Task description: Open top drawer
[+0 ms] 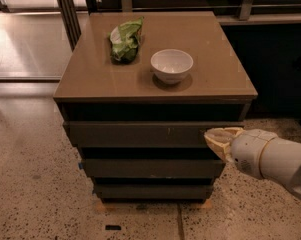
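Note:
The top drawer point(140, 134) is the widest dark grey-brown front under the tabletop, with small pale scratches right of centre. It stands out slightly beyond the dark gap above it. My gripper point(219, 138) comes in from the lower right on a white arm. Its pale fingertips sit at the drawer front's right end, touching or nearly touching it.
A brown cabinet top point(210, 79) carries a white bowl point(171, 65) and a green bag point(125, 39). Two narrower drawer fronts point(150, 168) sit below the top drawer. Speckled floor lies around; dark posts point(67, 11) and a low shelf stand behind.

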Controlling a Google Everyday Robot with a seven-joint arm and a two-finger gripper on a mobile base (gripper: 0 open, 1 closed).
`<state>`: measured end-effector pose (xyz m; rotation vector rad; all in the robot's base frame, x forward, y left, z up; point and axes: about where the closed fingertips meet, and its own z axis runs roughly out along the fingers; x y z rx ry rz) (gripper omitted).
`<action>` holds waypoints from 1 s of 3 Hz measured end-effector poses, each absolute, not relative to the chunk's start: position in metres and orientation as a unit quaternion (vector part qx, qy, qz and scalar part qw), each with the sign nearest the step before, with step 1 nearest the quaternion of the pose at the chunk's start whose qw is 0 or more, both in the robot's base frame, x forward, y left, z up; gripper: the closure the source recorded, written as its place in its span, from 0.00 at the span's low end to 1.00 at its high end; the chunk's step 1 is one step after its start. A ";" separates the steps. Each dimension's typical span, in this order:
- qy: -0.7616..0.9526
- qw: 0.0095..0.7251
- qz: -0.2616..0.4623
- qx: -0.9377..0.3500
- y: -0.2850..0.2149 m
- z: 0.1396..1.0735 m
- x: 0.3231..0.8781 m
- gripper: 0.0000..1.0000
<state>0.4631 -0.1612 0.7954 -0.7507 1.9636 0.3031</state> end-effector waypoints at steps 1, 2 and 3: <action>0.796 0.524 0.103 -0.285 -0.163 0.786 0.482 1.00; 0.797 0.525 0.094 -0.285 -0.163 0.791 0.486 1.00; 0.797 0.523 0.098 -0.287 -0.162 0.791 0.484 1.00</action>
